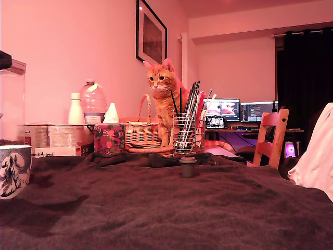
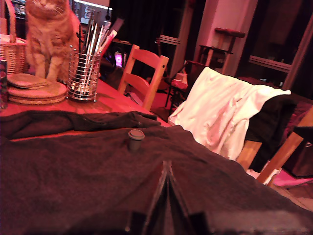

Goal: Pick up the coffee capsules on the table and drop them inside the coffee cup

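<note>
A dim, pink-lit room holds a table (image 1: 156, 213) draped in dark fuzzy cloth, with a cat (image 1: 165, 99) sitting at its far edge behind a wire pen holder (image 1: 186, 133) and a wicker basket (image 1: 141, 130). The capsule (image 1: 188, 166) stands upright on the cloth just in front of the pen holder, wide rim up, its axis vertical. In the wrist view the capsule (image 2: 136, 139) lies ahead of the claw (image 2: 166, 196), a little off its centre line toward the pen holder (image 2: 83, 76), with bare cloth between them; they are apart, not touching. The claw's two fingers meet in a narrow ridge with no gap visible and nothing between them, so it looks closed and empty. The arm shows only as a dark sliver at the upper left edge of the exterior view. The cup (image 1: 13, 171) sits at the exterior view's left edge, well apart from the capsule and nearer the camera; a floral box (image 1: 109, 138) stands between the cup and the basket, farther back. The cup is out of the wrist view. By my judgement the task is at its start: the claw must part, travel forward and slightly toward the pen holder, and come down over the rim. The pen holder standing close behind the capsule leaves little room to overshoot, and the soft cloth may let the capsule tip.
</note>
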### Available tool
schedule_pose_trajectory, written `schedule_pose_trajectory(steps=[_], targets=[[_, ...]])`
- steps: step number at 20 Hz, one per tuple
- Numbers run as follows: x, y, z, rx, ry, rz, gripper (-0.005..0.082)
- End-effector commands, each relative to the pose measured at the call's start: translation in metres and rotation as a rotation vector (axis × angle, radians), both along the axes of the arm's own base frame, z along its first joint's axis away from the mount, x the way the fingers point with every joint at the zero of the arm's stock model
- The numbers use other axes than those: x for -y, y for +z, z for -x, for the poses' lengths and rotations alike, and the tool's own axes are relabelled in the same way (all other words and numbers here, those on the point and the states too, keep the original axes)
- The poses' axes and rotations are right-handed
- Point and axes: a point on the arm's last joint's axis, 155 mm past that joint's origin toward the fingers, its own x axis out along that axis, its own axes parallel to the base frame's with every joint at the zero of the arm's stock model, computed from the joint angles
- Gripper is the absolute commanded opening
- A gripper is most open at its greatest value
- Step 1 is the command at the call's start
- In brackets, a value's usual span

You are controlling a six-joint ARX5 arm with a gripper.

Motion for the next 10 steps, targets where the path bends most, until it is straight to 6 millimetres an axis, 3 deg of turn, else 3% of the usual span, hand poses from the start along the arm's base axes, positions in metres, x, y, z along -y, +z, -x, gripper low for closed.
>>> schedule_pose_trajectory(steps=[1,10], targets=[[0.004,-0.006,-0.002,-0.001,-0.003,-0.027,-0.002],[0.016,-0.026,-0.015,-0.062,0.016,-0.086,-0.0018]])
